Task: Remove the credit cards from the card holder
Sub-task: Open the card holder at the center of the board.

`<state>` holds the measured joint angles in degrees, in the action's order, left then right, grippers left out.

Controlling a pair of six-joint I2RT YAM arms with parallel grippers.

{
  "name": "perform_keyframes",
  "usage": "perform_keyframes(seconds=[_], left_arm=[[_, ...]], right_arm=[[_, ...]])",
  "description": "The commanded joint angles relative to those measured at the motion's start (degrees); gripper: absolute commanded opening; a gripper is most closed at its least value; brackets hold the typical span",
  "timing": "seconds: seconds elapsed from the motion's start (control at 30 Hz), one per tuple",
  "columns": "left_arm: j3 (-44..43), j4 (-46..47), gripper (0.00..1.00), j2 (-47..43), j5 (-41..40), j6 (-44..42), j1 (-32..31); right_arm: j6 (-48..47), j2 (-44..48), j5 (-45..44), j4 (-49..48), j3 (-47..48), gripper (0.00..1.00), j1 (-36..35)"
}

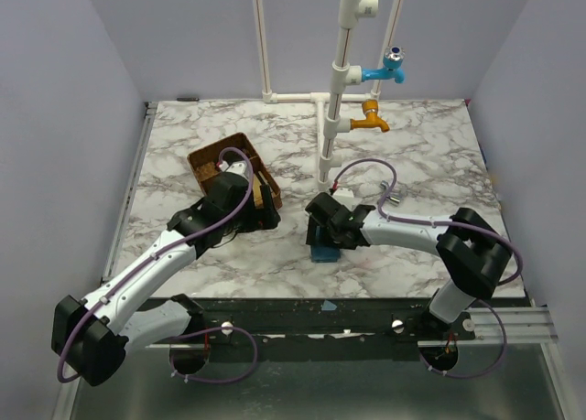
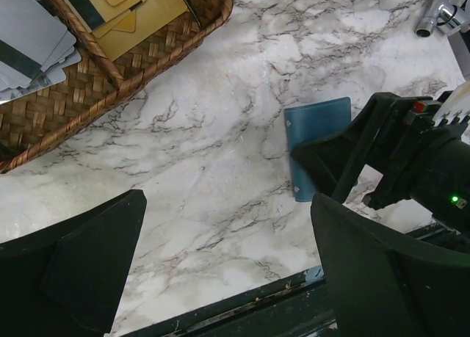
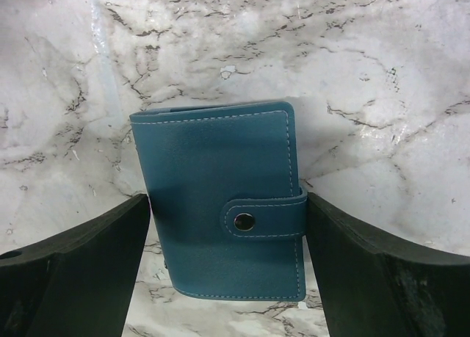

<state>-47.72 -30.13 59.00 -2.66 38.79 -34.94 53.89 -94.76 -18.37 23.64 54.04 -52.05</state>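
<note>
The card holder (image 3: 213,168) is a blue stitched wallet, closed by a snap strap, and it lies flat on the marble (image 1: 322,253). My right gripper (image 3: 228,227) straddles it, one black finger at each long edge, but it is not shut on the holder. No card shows in the closed holder. In the left wrist view the holder (image 2: 316,128) shows under the right arm's finger. Grey credit cards (image 2: 33,47) lie in the woven tray (image 2: 88,102). My left gripper (image 2: 228,271) hangs open over bare marble between tray and holder, with nothing in it.
The brown woven tray (image 1: 203,160) at the back left also holds tan cards (image 2: 139,10). A white pipe stand (image 1: 334,100) with a blue tap (image 1: 385,70) and an orange tap (image 1: 371,121) rises behind. A small metal part (image 1: 392,199) lies right of it. The table's front edge (image 2: 242,307) is close.
</note>
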Motion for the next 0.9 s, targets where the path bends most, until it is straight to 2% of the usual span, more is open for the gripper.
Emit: perform_keyframes(seconds=[0.0, 0.13, 0.37, 0.5, 0.63, 0.77, 0.87], left_arm=[[2.04, 0.15, 0.99, 0.02, 2.27, 1.86, 0.24], [3.96, 1.82, 0.98, 0.4, 3.95, 2.52, 0.24], [6.63, 4.72, 0.98, 1.63, 6.7, 3.2, 0.22], [7.03, 4.73, 0.99, 1.98, 6.09, 3.12, 0.27], [7.11, 4.47, 0.98, 1.77, 5.92, 3.09, 0.22], [7.6, 4.66, 0.99, 1.37, 5.91, 3.38, 0.24], [7.87, 4.64, 0.98, 1.28, 5.99, 3.48, 0.22]], right_arm=[[-3.21, 0.17, 2.39, 0.64, 1.06, 0.89, -0.07], [-4.68, 2.0, 0.36, 3.84, 2.63, 0.94, -0.11], [-5.52, 4.63, -6.51, 11.9, 4.89, 0.93, -1.78], [-4.18, 2.46, -10.73, 15.85, 6.96, 0.86, -4.29], [-3.16, -0.01, -12.56, 17.16, 8.72, 0.7, -4.73], [-3.63, -2.05, -12.85, 16.62, 9.81, 0.61, -4.76], [-3.91, -3.44, -13.23, 15.91, 10.29, 0.59, -4.73]])
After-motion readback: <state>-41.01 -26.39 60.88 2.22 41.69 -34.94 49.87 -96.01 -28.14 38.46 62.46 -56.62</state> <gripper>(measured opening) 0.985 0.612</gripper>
